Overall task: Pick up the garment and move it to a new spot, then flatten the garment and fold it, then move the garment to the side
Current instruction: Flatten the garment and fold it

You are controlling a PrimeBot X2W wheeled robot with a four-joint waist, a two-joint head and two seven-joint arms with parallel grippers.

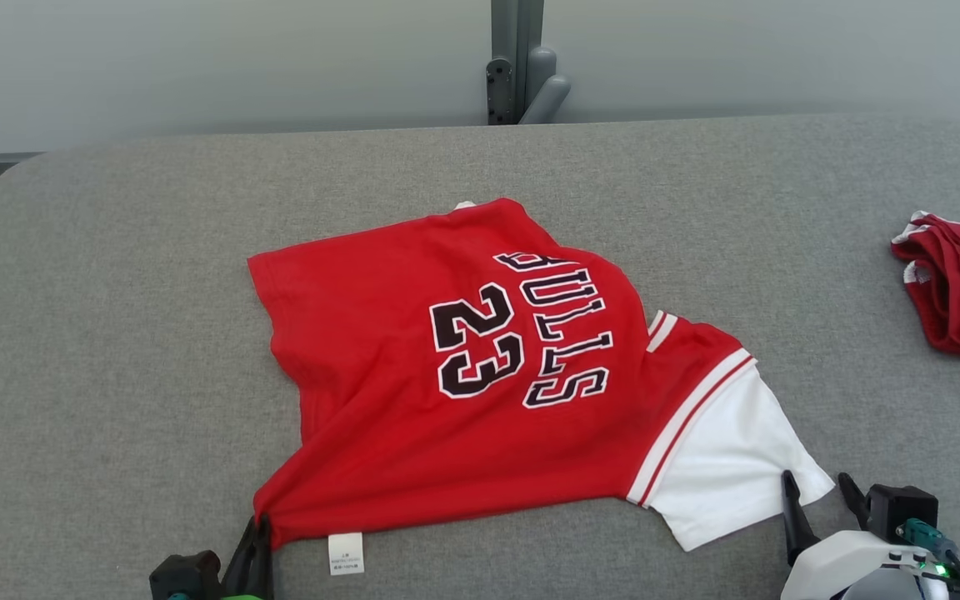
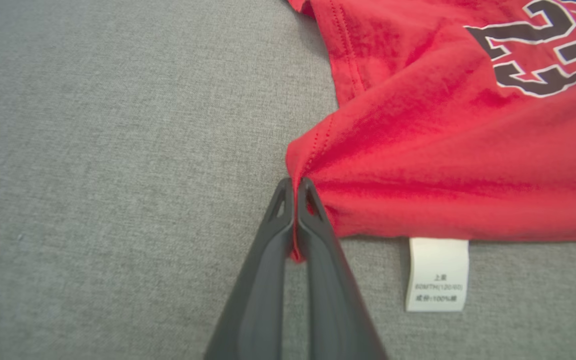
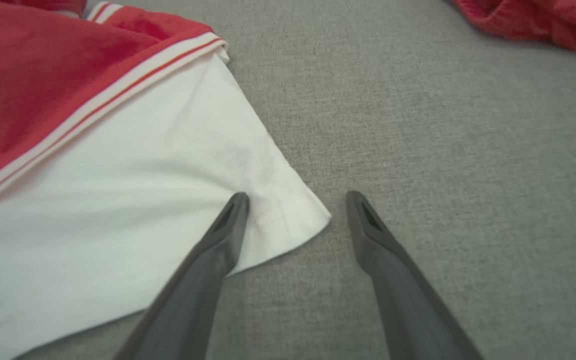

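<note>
Jersey: the red Bulls 23 jersey (image 1: 463,367) lies mid-table on the grey padded surface (image 1: 113,333), mostly spread out but rumpled along the near edge.
Left gripper: the left gripper (image 2: 295,185) is pinched fully closed on the jersey's near hem corner, with red cloth caught between the two dark fingers and bunching up from the pinch.
Right gripper: the right gripper (image 3: 297,197) is spread wide and holds nothing. One finger rests on the white sleeve (image 3: 143,200); the other is out over bare table.
Key relation: the sleeve's corner points into the gap between the right fingers, so that corner is lined up for a close.
Nearer arm: the left already has its corner. The sleeve end belongs to the right, which sits right at it.
Long axis: it runs across the table, hem on the robot's left and sleeve on its right, with the near edge strung between the two grippers.
Count: one jersey in play, one white sleeve showing, one care label (image 2: 437,275) poking out of the near edge, one other red garment (image 1: 959,283) bundled well apart at the far right, two grippers.
</note>
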